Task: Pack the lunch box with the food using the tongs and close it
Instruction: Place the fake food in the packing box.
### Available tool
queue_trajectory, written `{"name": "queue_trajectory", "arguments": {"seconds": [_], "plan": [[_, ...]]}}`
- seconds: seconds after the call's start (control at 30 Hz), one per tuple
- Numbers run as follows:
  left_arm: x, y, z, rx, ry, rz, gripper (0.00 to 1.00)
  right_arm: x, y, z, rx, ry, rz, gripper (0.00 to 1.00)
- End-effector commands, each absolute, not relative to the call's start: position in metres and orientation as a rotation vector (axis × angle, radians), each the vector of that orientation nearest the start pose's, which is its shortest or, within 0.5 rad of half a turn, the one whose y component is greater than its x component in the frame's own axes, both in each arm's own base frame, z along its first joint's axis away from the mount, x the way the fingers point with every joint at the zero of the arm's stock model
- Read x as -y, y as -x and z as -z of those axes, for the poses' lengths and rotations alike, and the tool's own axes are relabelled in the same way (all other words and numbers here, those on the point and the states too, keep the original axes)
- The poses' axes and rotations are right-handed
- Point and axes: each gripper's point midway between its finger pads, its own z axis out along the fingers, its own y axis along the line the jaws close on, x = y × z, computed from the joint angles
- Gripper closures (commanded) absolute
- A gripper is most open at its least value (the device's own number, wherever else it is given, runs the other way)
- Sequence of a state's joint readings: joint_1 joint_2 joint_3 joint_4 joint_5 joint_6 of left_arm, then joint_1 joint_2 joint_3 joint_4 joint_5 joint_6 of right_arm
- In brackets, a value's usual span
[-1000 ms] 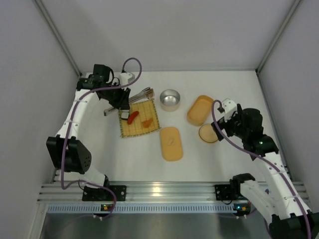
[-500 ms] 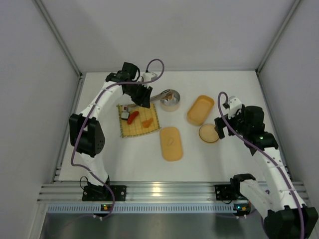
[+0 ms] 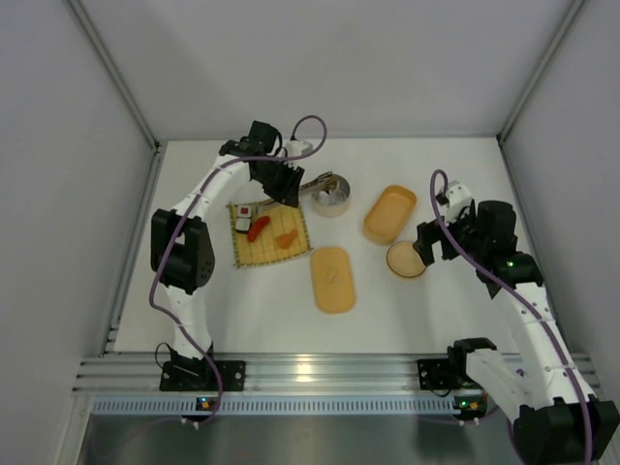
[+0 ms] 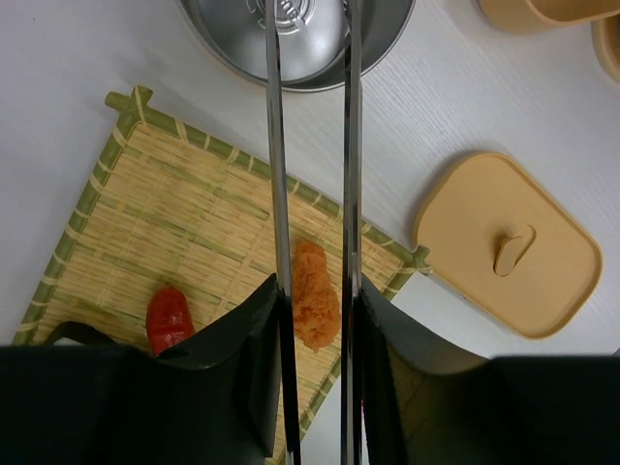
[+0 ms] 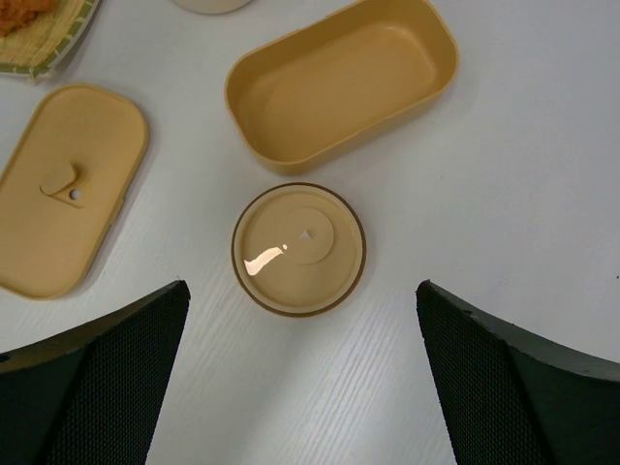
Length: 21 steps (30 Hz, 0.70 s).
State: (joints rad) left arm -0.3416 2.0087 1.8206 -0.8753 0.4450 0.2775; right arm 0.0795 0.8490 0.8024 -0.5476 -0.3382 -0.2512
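Observation:
My left gripper (image 3: 283, 186) (image 4: 315, 315) is shut on the tongs (image 3: 316, 181) (image 4: 274, 145). It hangs over the back of the woven mat (image 3: 269, 235) (image 4: 174, 223). The tongs' two thin arms stand slightly apart and reach out over the steel bowl (image 3: 330, 195) (image 4: 300, 39). On the mat lie the food pieces: an orange one (image 3: 286, 238) (image 4: 316, 295), a red one (image 3: 258, 228) (image 4: 170, 320) and two white squares (image 3: 245, 208). The lunch box (image 3: 389, 213) (image 5: 339, 87) stands open and empty, with its flat lid (image 3: 332, 279) (image 5: 68, 189) apart from it. My right gripper (image 3: 433, 242) (image 5: 300, 291) is open above the table.
A round tan lid (image 3: 405, 259) (image 5: 298, 249) lies right under my right gripper, just in front of the lunch box. The steel bowl sits between the mat and the lunch box. White walls close in the table at the back and both sides.
My left arm has swung right from the mat's far left corner, carrying the tongs over the mat's back edge and the steel bowl. The right gripper has turned slightly in place.

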Motion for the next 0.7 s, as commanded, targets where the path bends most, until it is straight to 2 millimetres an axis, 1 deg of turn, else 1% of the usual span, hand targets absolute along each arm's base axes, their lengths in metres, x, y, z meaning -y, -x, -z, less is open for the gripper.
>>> {"name": "queue_trajectory", "arguments": {"seconds": [0.0,0.03,0.07,0.1,0.17,0.23,0.33,0.37,0.43,0.47,0.5,0.53,0.57,0.63,0.67], "plan": [[0.230,-0.432,-0.178,-2.289,-0.910,0.636,0.62,-0.071,-0.274,-0.212,-2.018,0.515,-0.284,0.01],[0.230,-0.431,-0.180,-2.287,-0.909,0.641,0.59,-0.071,-0.274,-0.212,-2.018,0.515,-0.284,0.01],[0.229,-0.430,-0.188,-2.275,-0.902,0.639,0.53,-0.071,-0.274,-0.211,-2.018,0.515,-0.284,0.01],[0.230,-0.427,-0.191,-2.275,-0.896,0.646,0.50,-0.071,-0.275,-0.212,-2.013,0.512,-0.283,0.00],[0.228,-0.422,-0.200,-2.268,-0.894,0.645,0.48,-0.072,-0.275,-0.212,-2.013,0.508,-0.287,0.01],[0.225,-0.415,-0.204,-2.279,-0.894,0.646,0.46,-0.073,-0.276,-0.212,-2.011,0.502,-0.298,0.01],[0.217,-0.401,-0.212,-2.280,-0.893,0.633,0.45,-0.074,-0.278,-0.214,-2.002,0.501,-0.301,0.01],[0.208,-0.396,-0.219,-2.274,-0.874,0.617,0.46,-0.074,-0.278,-0.216,-2.000,0.501,-0.300,0.01],[0.195,-0.389,-0.226,-2.279,-0.848,0.607,0.48,-0.074,-0.277,-0.217,-1.997,0.503,-0.299,0.01],[0.177,-0.385,-0.232,-2.284,-0.811,0.585,0.48,-0.074,-0.276,-0.217,-1.998,0.504,-0.298,0.01],[0.166,-0.382,-0.233,-2.294,-0.806,0.566,0.48,-0.074,-0.276,-0.217,-1.996,0.504,-0.298,0.01],[0.154,-0.375,-0.230,-2.330,-0.790,0.550,0.48,-0.074,-0.276,-0.217,-1.997,0.501,-0.300,0.01],[0.129,-0.371,-0.231,-2.352,-0.731,0.499,0.49,-0.074,-0.276,-0.216,-2.002,0.499,-0.304,0.01],[0.105,-0.362,-0.228,-2.388,-0.689,0.458,0.48,-0.074,-0.277,-0.215,-2.005,0.495,-0.309,0.01],[0.086,-0.358,-0.232,-2.395,-0.638,0.420,0.48,-0.075,-0.277,-0.216,-2.004,0.495,-0.311,0.01]]}}
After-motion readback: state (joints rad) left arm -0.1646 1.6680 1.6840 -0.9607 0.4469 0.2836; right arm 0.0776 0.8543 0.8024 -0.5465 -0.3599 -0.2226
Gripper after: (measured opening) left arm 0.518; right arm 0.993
